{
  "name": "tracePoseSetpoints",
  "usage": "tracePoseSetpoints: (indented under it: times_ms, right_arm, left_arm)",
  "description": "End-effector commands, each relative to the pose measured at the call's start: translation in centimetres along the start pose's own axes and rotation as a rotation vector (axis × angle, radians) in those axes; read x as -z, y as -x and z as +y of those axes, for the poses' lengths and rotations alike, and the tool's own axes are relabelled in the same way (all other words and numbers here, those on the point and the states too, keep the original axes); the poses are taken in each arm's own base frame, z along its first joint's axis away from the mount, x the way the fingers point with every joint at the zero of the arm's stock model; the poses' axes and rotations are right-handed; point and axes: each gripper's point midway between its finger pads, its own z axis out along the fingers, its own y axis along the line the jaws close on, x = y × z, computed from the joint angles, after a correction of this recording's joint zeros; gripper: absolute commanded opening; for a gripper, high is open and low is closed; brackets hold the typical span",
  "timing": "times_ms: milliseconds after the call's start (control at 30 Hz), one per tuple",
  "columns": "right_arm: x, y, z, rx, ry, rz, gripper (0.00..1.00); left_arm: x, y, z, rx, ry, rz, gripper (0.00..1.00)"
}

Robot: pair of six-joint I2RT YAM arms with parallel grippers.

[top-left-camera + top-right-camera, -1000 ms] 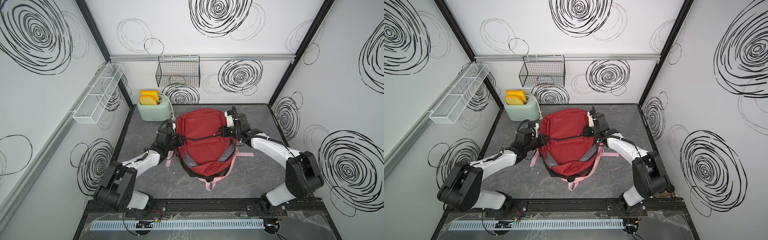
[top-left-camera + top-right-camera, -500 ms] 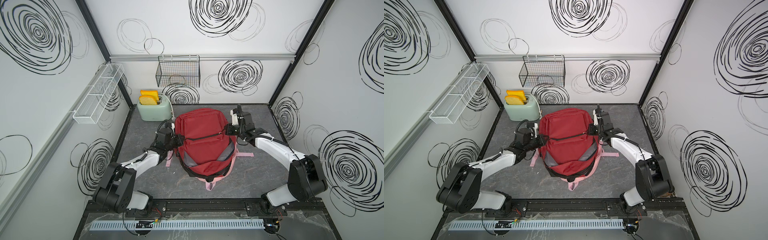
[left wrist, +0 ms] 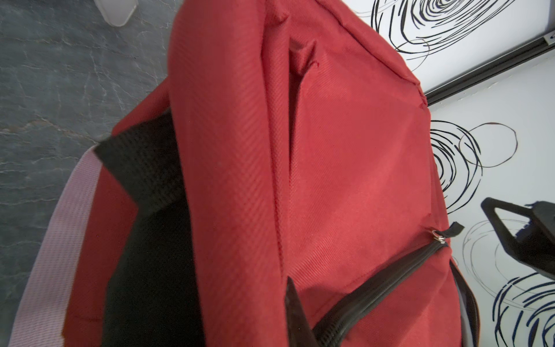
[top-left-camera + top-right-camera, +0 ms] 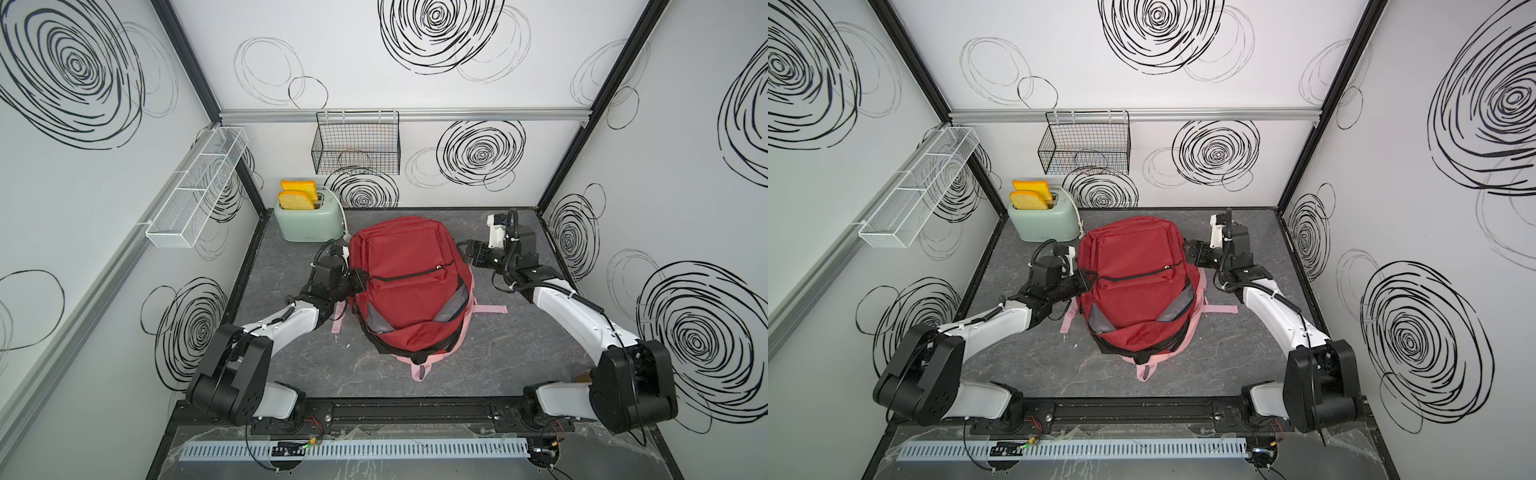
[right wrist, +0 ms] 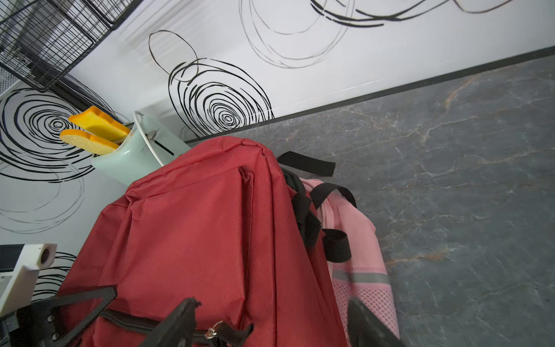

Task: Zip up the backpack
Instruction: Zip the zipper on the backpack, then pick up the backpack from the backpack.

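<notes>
The grey marbled table (image 4: 519,345) carries a red backpack (image 4: 407,266) lying flat at its middle, top end toward the robot, with the main opening there gaping. A mint toaster (image 4: 309,224) holding 2 toast slices (image 4: 296,200) stands at the back, just beside the pack. The left end effector (image 4: 358,279) is clamped on the backpack's left edge at the end of the front pocket zipper (image 4: 405,275). The right end effector (image 4: 464,252) stands spread, just beside the pack's right side, gripping nothing. The zipper pull (image 5: 213,332) sits at the right end.
</notes>
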Motion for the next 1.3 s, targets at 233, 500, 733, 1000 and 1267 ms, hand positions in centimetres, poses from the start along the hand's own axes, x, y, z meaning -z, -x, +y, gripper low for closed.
tracePoseSetpoints:
  times_ms: [233,500,733,1000,1267]
  right_arm:
    - [-2.8,-4.2,-1.2,-0.082,0.086,0.125,0.81]
    - [-3.8,-6.0,1.5,-0.083,0.205,0.195,0.74]
    - [-4.0,-7.5,7.1,0.028,0.240,0.241,0.35]
    - [-3.5,-6.8,9.4,0.145,0.135,0.215,0.00]
    - [-1.2,-2.2,11.2,0.212,0.061,0.126,0.00]
  left_arm:
    - [-0.3,-0.4,2.7,0.040,0.093,0.007,0.00]
    - [-0.4,-0.5,2.5,0.041,0.083,0.011,0.00]
    - [0.0,-0.2,1.8,0.027,0.066,0.004,0.00]
    - [0.0,-0.3,1.8,0.028,0.065,0.008,0.00]
    - [0.4,0.1,1.5,0.026,0.056,-0.005,0.16]
